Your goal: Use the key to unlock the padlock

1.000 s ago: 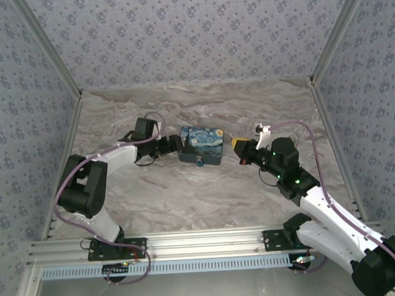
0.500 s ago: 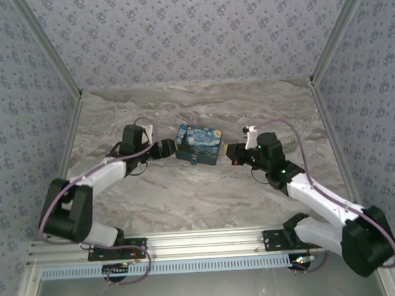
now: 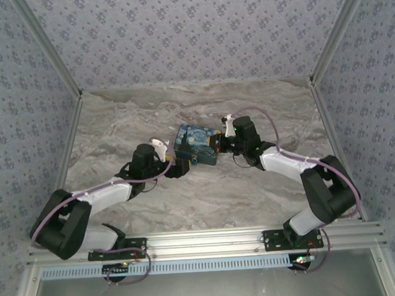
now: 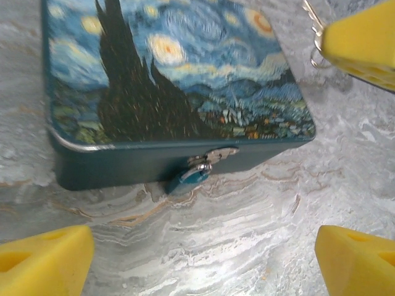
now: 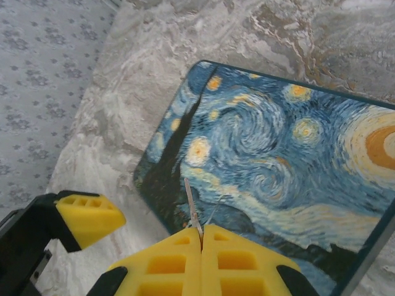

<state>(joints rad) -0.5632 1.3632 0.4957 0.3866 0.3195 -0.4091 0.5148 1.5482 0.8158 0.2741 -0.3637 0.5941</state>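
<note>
The tiny blue-teal padlock (image 4: 188, 179) hangs from the silvery hasp (image 4: 213, 155) on the front wall of the starry-night box (image 4: 173, 74). My left gripper (image 4: 203, 262) faces that front wall, open, its yellow fingers (image 4: 43, 259) spread wide on either side below the padlock and touching nothing. My right gripper (image 5: 201, 237) is shut on the thin silvery key (image 5: 192, 206), whose blade points out over the box lid (image 5: 278, 154). In the top view the box (image 3: 196, 143) lies between the left gripper (image 3: 182, 167) and the right gripper (image 3: 215, 144), with the padlock (image 3: 194, 161) on its near side.
The marble table (image 3: 207, 200) is bare around the box. Patterned walls (image 3: 191, 35) close the back and both sides. An aluminium rail (image 3: 202, 244) runs along the near edge by the arm bases. The two grippers are close together at the box.
The left gripper swung from the box's left side round to its near front wall. The right gripper moved left with the key, up to the box's right end. The box turned slightly.
</note>
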